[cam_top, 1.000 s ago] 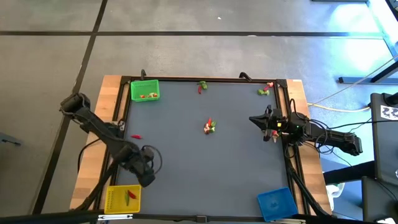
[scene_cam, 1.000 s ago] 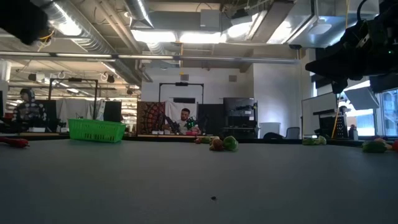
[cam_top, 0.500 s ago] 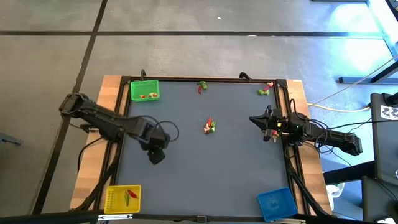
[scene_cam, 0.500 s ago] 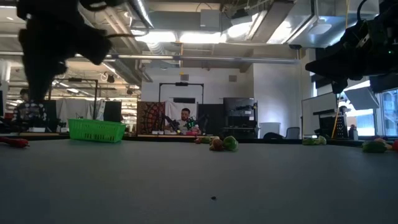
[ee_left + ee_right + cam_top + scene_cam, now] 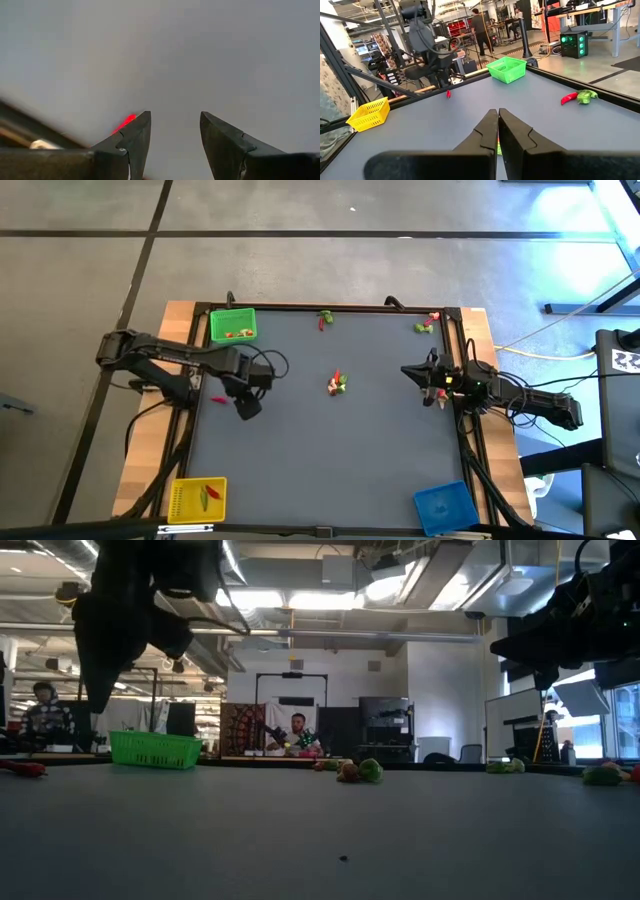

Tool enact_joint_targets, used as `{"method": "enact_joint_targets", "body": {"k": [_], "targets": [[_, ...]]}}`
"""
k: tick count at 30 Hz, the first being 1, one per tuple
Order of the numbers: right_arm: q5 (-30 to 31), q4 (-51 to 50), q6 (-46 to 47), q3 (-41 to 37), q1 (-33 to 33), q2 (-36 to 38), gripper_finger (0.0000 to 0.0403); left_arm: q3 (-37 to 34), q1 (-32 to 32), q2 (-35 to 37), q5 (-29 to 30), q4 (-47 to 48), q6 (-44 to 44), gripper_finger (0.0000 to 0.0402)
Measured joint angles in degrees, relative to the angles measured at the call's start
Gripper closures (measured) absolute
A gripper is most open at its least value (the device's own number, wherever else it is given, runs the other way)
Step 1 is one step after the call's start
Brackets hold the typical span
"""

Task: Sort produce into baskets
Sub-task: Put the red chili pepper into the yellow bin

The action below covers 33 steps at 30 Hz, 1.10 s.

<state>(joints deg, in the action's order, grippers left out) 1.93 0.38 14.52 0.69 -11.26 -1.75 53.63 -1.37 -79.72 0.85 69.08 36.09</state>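
Note:
My left gripper [image 5: 245, 406] is open and empty above the table's left part. A small red piece [image 5: 218, 399] lies on the mat just left of it and shows beside one finger in the left wrist view [image 5: 124, 122]. My right gripper [image 5: 408, 372] is shut and empty at the table's right edge. The green basket [image 5: 232, 326] at the far left corner and the yellow basket [image 5: 197, 499] at the near left corner each hold a few pieces. The blue basket [image 5: 445, 507] stands at the near right. Loose produce lies at the centre [image 5: 337, 384].
More produce lies at the far edge [image 5: 325, 319] and at the far right corner [image 5: 427, 325]. A raised dark frame [image 5: 200, 370] borders the mat. People and desks show in the room beyond the table in the low view [image 5: 297, 730].
My left gripper has gone from beside the yellow basket toward the table's far edge, and now hangs close to the red piece at the left side. My right arm has kept still.

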Motion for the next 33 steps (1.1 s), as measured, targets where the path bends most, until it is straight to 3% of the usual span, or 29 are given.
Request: {"method": "enact_joint_targets", "body": {"k": [11, 27, 33], "targets": [[0.1, 0.0, 0.0, 0.0, 0.0, 0.0, 0.0386, -7.8, -4.8, -2.0, -1.2, 1.1, -5.6, 0.0235], [0.7, 0.1, 0.0, 0.0, 0.0, 0.0, 0.0386, -9.6, -5.1, -18.1, -1.8, 0.1, -14.9, 0.0236], [0.7, 0.1, 0.0, 0.0, 0.0, 0.0, 0.0386, -9.5, -5.0, -21.6, -2.4, -1.0, -16.9, 0.0291]]}}
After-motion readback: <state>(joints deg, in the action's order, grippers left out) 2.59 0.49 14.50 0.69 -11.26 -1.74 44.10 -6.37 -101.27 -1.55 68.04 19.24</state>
